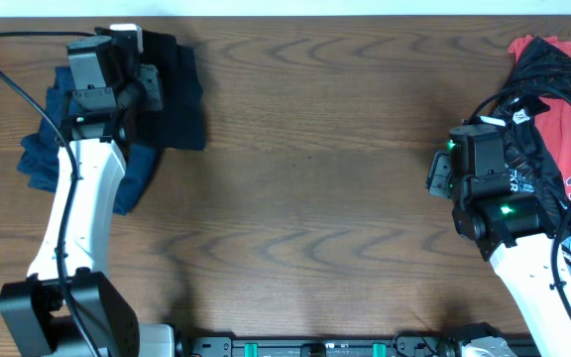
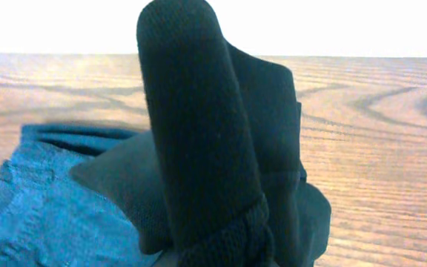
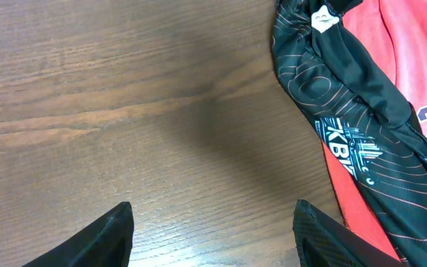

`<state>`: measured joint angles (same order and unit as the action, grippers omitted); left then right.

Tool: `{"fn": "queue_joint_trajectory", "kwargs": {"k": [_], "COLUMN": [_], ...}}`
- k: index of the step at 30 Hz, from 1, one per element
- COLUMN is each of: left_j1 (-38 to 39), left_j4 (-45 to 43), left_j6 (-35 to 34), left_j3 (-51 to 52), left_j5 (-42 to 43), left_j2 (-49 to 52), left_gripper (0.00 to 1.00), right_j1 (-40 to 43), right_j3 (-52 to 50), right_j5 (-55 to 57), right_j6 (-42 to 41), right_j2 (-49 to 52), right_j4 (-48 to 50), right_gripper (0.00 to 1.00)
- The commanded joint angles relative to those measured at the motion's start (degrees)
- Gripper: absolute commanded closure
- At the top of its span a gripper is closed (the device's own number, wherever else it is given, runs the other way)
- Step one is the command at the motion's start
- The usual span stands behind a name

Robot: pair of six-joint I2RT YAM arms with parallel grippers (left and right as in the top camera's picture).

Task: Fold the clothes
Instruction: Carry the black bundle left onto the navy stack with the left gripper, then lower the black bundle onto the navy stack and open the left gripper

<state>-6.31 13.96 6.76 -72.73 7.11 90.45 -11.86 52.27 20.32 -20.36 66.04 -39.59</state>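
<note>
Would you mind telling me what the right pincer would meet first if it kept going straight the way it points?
Most likely the bare table: the open right pincer aims at wood, with the black garment off to one side.

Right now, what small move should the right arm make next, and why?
Probably slide the right jaws toward the black jersey and lower them onto its edge: they stand open over bare table, holding nothing, and the jersey lies just beside them, partly over the red shirt.
</note>
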Motion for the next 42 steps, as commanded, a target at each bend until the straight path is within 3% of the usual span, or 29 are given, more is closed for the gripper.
{"fn": "queue_joint_trajectory", "kwargs": {"k": [1,8,18,31,42], "left_j1": [-1.0,-6.1,-16.4,-23.9,-25.6], "left_j4": [-1.0,-1.2,0.9,2.5,1.1], "left_j6": [1.9,-3.2,-15.3,-16.1,-18.1], "left_j3": [-0.7,-0.7,-0.6,-0.6,-0.6], "left_j5": [-1.2,-6.3,-6.3,-6.6,-6.1], "left_j2": [-1.9,-1.0,1.2,13.1,12.7], "left_gripper": [0.94,0.94,0.94,0.94,0.94], "right_j1": [0.3,0.3,0.3,0.3,0.3], "right_j3": [0.5,0.5,0.5,0.5,0.5], "right_j5": [0.2,-0.3,-1.8,-2.6,-2.6], "right_j6": [-0.4,-0.4,-0.4,-0.4,-0.4], "right_j2": [-0.1,-0.1,-0.1,-0.1,-0.1], "right_j4": [0.0,-0.1,-0.1,-0.1,-0.1], "right_gripper": [0.33,0.33,0.34,0.35,0.35]}}
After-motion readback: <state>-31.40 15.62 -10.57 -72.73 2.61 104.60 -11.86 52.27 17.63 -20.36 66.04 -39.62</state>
